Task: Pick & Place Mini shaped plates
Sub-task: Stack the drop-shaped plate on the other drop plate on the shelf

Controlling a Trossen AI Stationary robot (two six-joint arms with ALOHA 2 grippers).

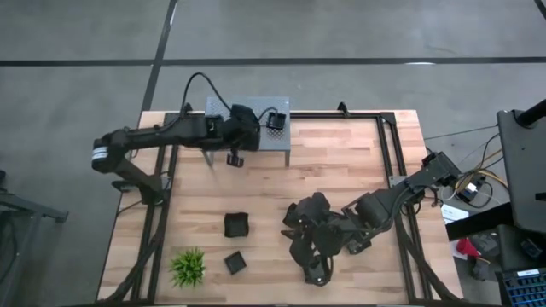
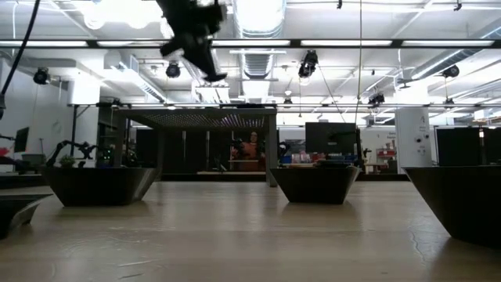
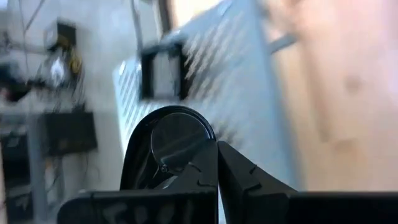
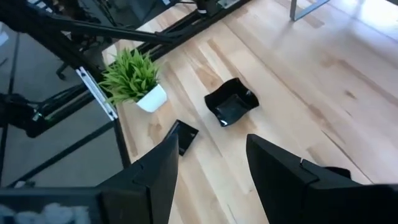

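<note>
My left gripper (image 1: 235,157) hangs above the table just in front of the grey perforated stand (image 1: 256,136) at the far edge, shut on a glossy black mini plate (image 3: 169,140) with a rounded end. A black square plate (image 1: 275,121) sits on the stand top. On the wood lie a square plate (image 1: 236,224) and a smaller one (image 1: 235,263). Two more black plates (image 1: 311,256) lie apart from each other under my right arm. My right gripper (image 4: 211,177) stands open above the table, pointing toward the two loose plates, with nothing between its fingers. My left gripper pinches the plate's edge (image 3: 186,171) between its two shut fingers; the fingers themselves cover the exact spot. The plate stands up beyond the fingertips, its rounded end (image 3: 177,112) away from the gripper, lifted clear of the table and of the stand.
A small spiky green plant in a white pot (image 1: 188,267) stands near the table's near left corner. Black frame rails (image 1: 162,213) run along the table's left and right sides. Bare wood (image 1: 341,162) lies between the stand and the plates.
</note>
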